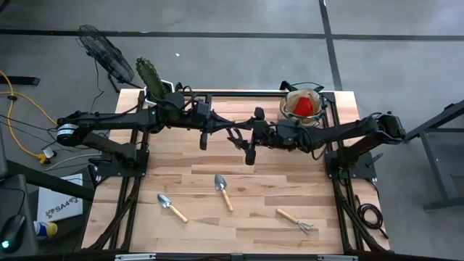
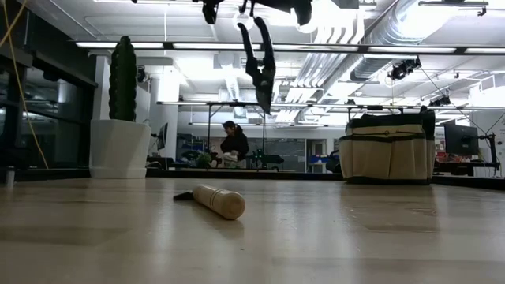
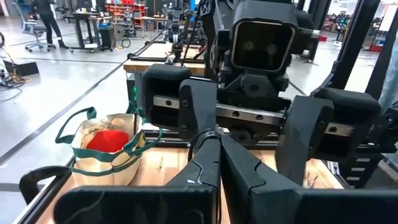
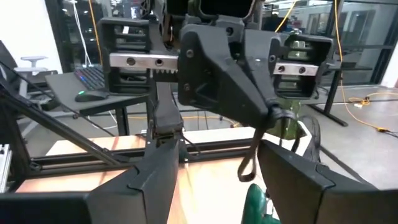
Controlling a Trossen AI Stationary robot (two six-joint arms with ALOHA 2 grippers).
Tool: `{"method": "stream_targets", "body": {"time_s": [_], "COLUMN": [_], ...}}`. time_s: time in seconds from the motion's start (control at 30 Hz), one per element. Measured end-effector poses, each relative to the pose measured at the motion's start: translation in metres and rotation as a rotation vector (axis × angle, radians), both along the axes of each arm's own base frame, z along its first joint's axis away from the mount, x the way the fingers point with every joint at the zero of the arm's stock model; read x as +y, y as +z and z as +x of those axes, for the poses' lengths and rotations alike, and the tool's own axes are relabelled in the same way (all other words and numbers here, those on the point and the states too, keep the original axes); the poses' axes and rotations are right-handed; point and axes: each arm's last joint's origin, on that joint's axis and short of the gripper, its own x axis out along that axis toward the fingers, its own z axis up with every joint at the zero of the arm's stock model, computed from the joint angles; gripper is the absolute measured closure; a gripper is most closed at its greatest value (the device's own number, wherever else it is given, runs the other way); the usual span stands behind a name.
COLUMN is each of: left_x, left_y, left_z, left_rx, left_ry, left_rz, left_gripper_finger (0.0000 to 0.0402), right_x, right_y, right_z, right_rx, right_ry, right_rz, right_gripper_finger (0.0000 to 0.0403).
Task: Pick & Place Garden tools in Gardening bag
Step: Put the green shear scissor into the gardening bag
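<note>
A dark pruner (image 2: pixel 260 67) hangs high over the middle of the table, and my left gripper (image 1: pixel 226 130) is shut on it. The pruner's wrist strap (image 4: pixel 249 163) dangles from it. Facing it from the right, my right gripper (image 4: pixel 221 152) stands open with a finger on either side of the pruner; I see no touch. Two trowels (image 1: pixel 223 191) (image 1: pixel 172 207) and a rake (image 1: pixel 296 221) lie flat on the near half of the table. The gardening bag (image 1: pixel 319 109) stands at the far right, with a red piece (image 1: pixel 302 106) inside it. My left gripper pinches the pruner at its upper end (image 2: pixel 246 25) between its shut fingers (image 3: pixel 208 163). The fingers point level toward the table's right. The pruner itself hides the exact place of contact. It hangs below the fingers, lifted clear of the table, its narrow end down.
A potted cactus (image 1: pixel 148 72) stands at the far left corner in a white pot (image 2: pixel 118 146). A wooden handle (image 2: pixel 219 200) lies close in the low view. A person (image 2: pixel 233 142) is at a bench far behind the table. A fan (image 1: pixel 105 51) stands on the floor beyond.
</note>
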Motion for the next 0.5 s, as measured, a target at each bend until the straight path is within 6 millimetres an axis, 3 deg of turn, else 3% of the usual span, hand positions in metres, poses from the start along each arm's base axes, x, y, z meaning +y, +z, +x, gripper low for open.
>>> {"method": "stream_targets", "body": {"time_s": [0.5], "left_x": [-0.001], "left_y": [0.002], "left_z": [0.000], "left_rx": [-0.017], "left_ry": [-0.026], "left_rz": [0.006], "left_gripper_finger": [0.0401], "right_x": [-0.008], "right_y": [-0.010], "right_z": [0.014], "right_rx": [-0.042], "right_ry": [-0.001], "right_rz": [-0.008], "right_gripper_finger": [0.0197]}}
